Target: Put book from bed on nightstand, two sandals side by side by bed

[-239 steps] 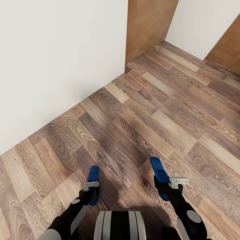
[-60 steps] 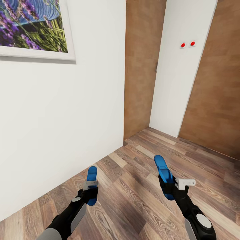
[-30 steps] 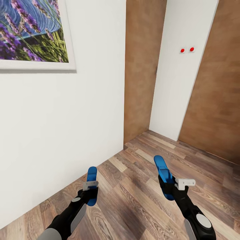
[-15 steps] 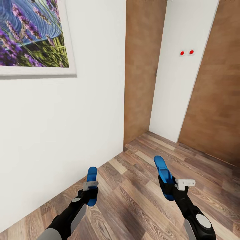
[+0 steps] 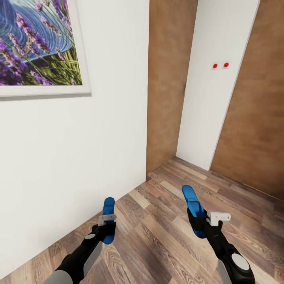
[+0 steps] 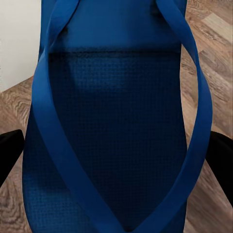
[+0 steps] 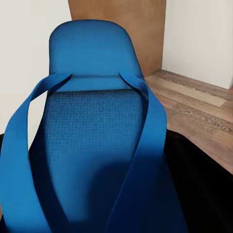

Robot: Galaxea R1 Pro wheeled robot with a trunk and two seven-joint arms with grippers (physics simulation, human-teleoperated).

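Each of my grippers carries one bright blue sandal above the wood-plank floor. My left gripper (image 5: 107, 228) is shut on the left sandal (image 5: 108, 208), whose sole and thin straps fill the left wrist view (image 6: 114, 126). My right gripper (image 5: 199, 223) is shut on the right sandal (image 5: 192, 204), seen close up with its toe straps in the right wrist view (image 7: 92, 141). The book, the bed and the nightstand are out of view.
A white wall (image 5: 98, 138) with a framed lavender picture (image 5: 37, 47) runs close on the left. Ahead stand a brown wood door (image 5: 167, 79), a white wall section with two red dots (image 5: 220, 65), and another brown panel (image 5: 256, 118) at the right. Wood-plank floor (image 5: 157, 236) stretches forward.
The head view has tilted up from the floor to the walls and keeps drifting slightly, so the picture sits a little lower. Both grippers still hold their sandals in the same pose.
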